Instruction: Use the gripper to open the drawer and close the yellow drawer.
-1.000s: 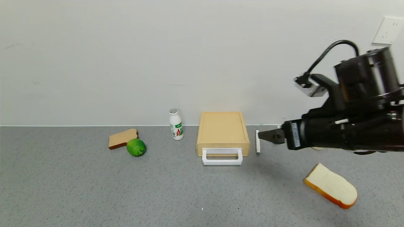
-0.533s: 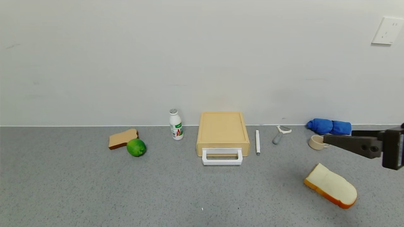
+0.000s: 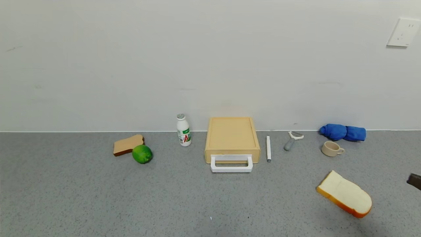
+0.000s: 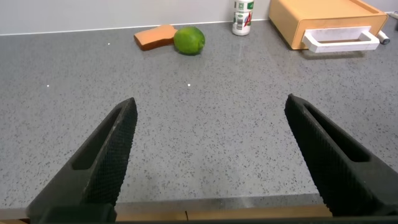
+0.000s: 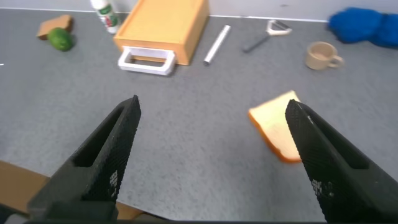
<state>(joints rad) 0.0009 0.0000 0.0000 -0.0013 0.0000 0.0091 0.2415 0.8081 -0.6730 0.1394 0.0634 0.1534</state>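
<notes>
I see my right gripper (image 5: 211, 158) spread wide and empty, hovering above the grey counter (image 3: 98, 204) nearer me than the flat pale yellow-tan plastic drawer (image 3: 232, 139). My left gripper (image 4: 214, 155) also gapes, well above the counter. The drawer sits pushed in, white loop handle (image 3: 231, 163) facing me, against the far wall.

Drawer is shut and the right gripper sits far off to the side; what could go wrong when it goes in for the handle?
The marker lies close beside the drawer, so a sideways approach by the right gripper may knock it. The bread slice lies between that gripper and the handle and could be dragged. The handle is a thin low loop, so open fingers may slip off.
</notes>
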